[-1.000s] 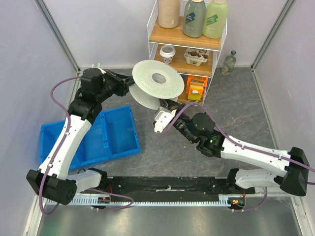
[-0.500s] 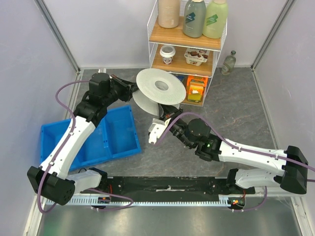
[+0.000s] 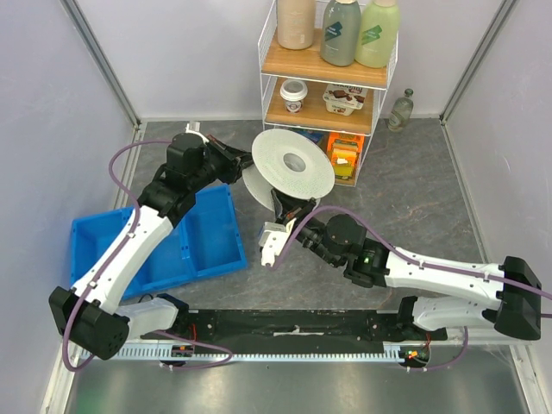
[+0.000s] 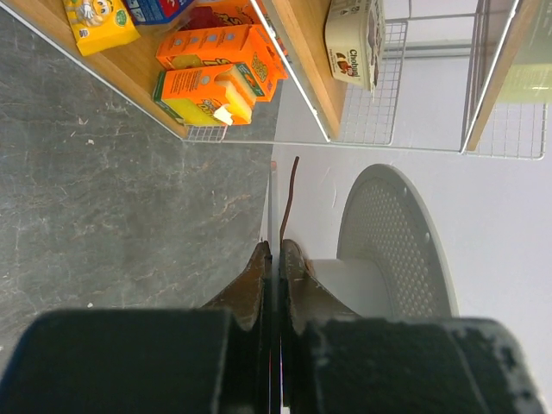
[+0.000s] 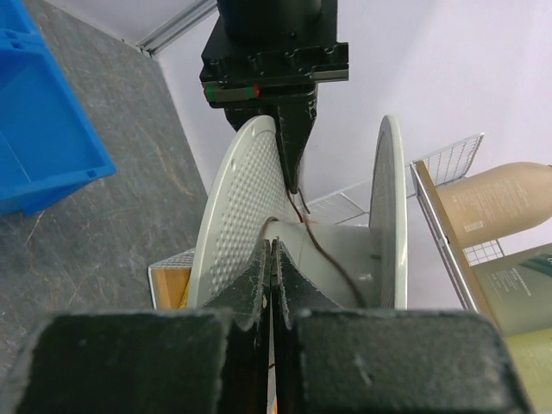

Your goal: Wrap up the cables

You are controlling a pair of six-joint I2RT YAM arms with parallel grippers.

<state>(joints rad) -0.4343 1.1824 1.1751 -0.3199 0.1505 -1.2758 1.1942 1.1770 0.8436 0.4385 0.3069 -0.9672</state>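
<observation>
The white spool (image 3: pixel 293 164) hangs tilted above the table in front of the shelf. My left gripper (image 3: pixel 246 159) is shut on the thin edge of one flange (image 4: pixel 270 198). In the right wrist view the left gripper (image 5: pixel 291 168) reaches over that flange (image 5: pixel 246 207). The cable (image 5: pixel 332 263), a thin dark wire, runs from there across the hub and also shows beside my left fingers (image 4: pixel 290 194). My right gripper (image 3: pixel 287 205) is under the spool with its jaws (image 5: pixel 272 243) shut at the hub, where the wire end meets their tip.
A blue bin (image 3: pixel 172 241) lies at the left under my left arm. A wire shelf (image 3: pixel 332 73) with bottles, a cup and orange boxes (image 3: pixel 345 155) stands right behind the spool. A small bottle (image 3: pixel 401 110) stands at the back right.
The spool and my left gripper have moved to the right and nearer. My left arm has reached further right, and my right gripper has slid down and left under the spool.
</observation>
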